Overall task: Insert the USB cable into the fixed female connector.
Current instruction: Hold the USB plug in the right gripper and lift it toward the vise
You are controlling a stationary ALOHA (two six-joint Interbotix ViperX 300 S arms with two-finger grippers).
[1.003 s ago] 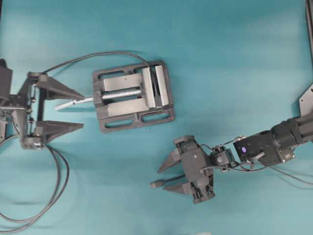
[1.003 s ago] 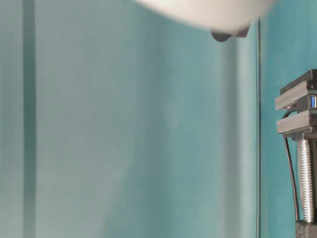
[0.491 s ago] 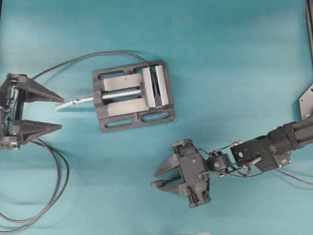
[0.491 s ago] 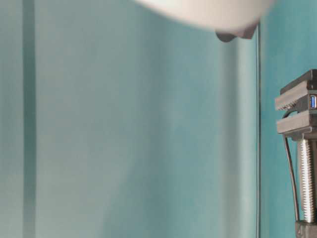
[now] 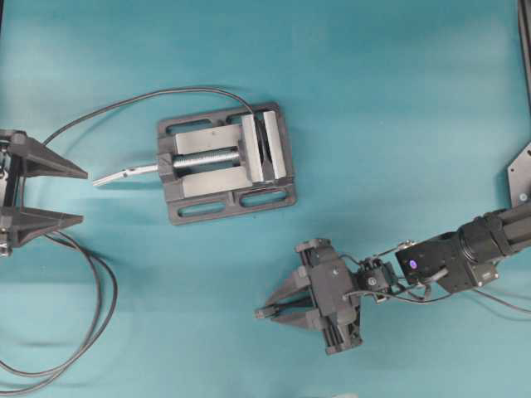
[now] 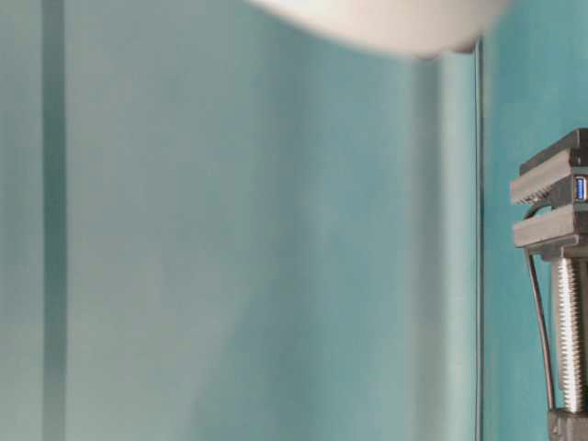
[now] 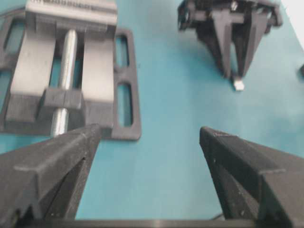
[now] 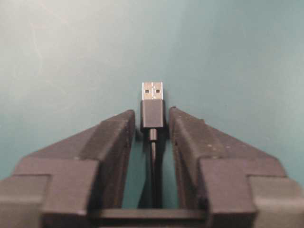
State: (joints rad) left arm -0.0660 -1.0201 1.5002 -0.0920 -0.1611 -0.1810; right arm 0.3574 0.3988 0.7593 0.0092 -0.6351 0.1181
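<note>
Down at the near edge of the teal bench, the right gripper lies low and nearly level, its arm reaching in from the right side with the wrist turned so the fingers point leftward. Its jaws are drawn in close on the USB cable: in the right wrist view the dark plug body sits between the two fingertips with a small gap on each side, with the silver metal tip poking out ahead of them and the thin lead running back between the fingers. Seen from overhead, the plug end shows just past the fingertips, well apart from the vise.

Over at the left edge, the left gripper sits mostly out of the overhead view, only its two pointed fingers showing, aimed rightward. Its jaws stand wide apart with nothing between them. Below it, a longer dark cable curls in doubled loops on the bench.

Farther in, near the middle, the grey metal vise rests flat, its silver screw rod sticking out leftward toward the left gripper's spread fingers. A thin dark lead arcs from the vise's far side out to the left. At table level, the fixed female connector shows its blue-lined mouth, clamped in the vise at the right edge of that view.
</note>
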